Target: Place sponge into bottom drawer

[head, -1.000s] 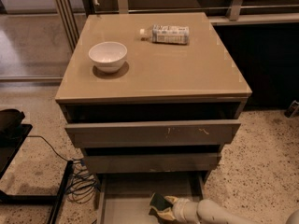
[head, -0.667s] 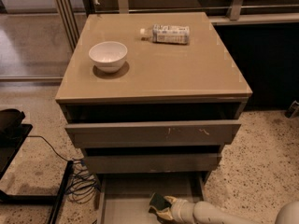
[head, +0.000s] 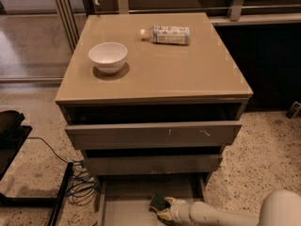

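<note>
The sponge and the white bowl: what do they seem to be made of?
The sponge looks like foam: dark matte top, pale yellow below. The white bowl is probably glazed ceramic or plastic: smooth, faintly glossy. The hand is at the sponge, in the bottom drawer.

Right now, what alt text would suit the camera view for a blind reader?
The robot's white gripper is in the open grey bottom drawer, at a small green-and-yellow sponge. On the tan cabinet top sit a round white bowl and a plastic bottle on its side.
</note>
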Available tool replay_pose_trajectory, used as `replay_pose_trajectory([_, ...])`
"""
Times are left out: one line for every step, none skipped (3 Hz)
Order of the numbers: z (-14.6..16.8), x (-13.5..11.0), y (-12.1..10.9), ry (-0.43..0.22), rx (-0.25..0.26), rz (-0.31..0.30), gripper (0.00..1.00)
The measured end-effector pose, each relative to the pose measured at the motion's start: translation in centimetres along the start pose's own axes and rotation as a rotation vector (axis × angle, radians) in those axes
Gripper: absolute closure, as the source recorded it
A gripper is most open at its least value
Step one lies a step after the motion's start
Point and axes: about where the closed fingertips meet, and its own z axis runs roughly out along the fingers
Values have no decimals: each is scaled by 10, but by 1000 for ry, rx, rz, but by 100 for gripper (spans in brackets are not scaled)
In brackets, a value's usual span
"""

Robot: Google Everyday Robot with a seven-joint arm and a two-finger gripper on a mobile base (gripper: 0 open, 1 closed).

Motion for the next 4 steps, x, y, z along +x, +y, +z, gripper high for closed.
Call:
replay_pose_trajectory([0, 0, 0, 0, 0, 0, 58])
replay_pose_trajectory([0, 0, 0, 0, 0, 0, 35])
replay_pose_trajectory([0, 0, 0, 0, 0, 0, 12])
replay_pose_trajectory([0, 0, 0, 0, 0, 0, 0])
